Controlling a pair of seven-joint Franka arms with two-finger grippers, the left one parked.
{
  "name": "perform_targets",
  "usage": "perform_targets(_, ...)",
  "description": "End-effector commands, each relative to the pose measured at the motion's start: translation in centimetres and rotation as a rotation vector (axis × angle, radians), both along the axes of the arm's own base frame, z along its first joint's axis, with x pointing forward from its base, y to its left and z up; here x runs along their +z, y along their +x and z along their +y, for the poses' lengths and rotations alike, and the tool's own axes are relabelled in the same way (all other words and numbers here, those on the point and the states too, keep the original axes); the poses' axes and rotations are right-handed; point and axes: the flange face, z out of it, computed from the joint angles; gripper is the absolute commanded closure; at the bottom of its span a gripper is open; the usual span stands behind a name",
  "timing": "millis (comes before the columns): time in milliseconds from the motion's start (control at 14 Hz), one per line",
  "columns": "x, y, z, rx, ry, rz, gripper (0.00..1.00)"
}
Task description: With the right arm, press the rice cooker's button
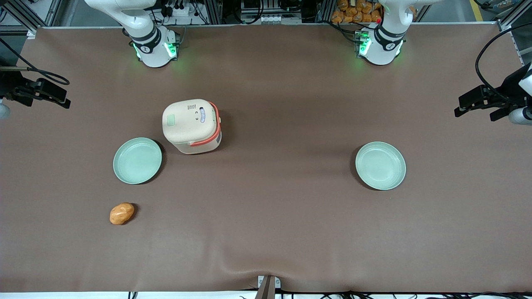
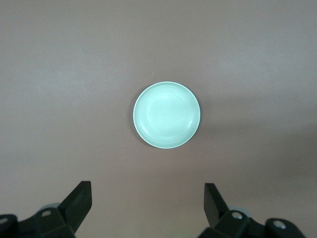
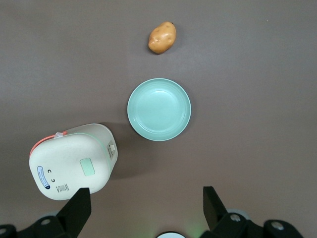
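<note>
Right wrist view only: showing the gripper (image 3: 143, 210) hovering beside the closed rice cooker (image 3: 74, 161).
Gripper: spread wide, grasping nothing.

No text, brand or number could be read anywhere. The small cream rounded-cube rice cooker with the orange-red handle band (image 1: 191, 126) carried several marks on its closed lid, all too small to make out: a pale green rectangular patch (image 3: 87, 166), two small dark curved marks (image 3: 51, 172), a narrow blue-and-white oval label (image 1: 202, 115) and a tiny block of dark print (image 3: 62, 188). The black two-finger tool (image 3: 146, 208) of the right arm hung open high above the brown desk (image 1: 291, 216), over the spot beside the cooker, and bore no legible marking.
</note>
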Motion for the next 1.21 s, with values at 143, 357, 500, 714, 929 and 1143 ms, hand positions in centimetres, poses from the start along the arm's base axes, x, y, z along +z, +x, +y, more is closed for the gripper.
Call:
perform_targets(143,0.3,-0.4,-0.3,-0.007,0.009,-0.001,0.0)
perform_targets(357,0.2,-0.4,-0.1,-0.001,0.009,0.0,0.0)
perform_targets(500,0.3,-0.4,0.2,0.008,0.01,-0.003,0.0)
perform_targets(714,0.5,-0.7,0.7,0.018,0.01,0.011,0.0)
perform_targets(929,0.4,-0.9,0.9,0.024,0.011,0.022,0.0)
perform_targets(1143,0.3,-1.3,1.9,0.029,0.032,0.05,0.0)
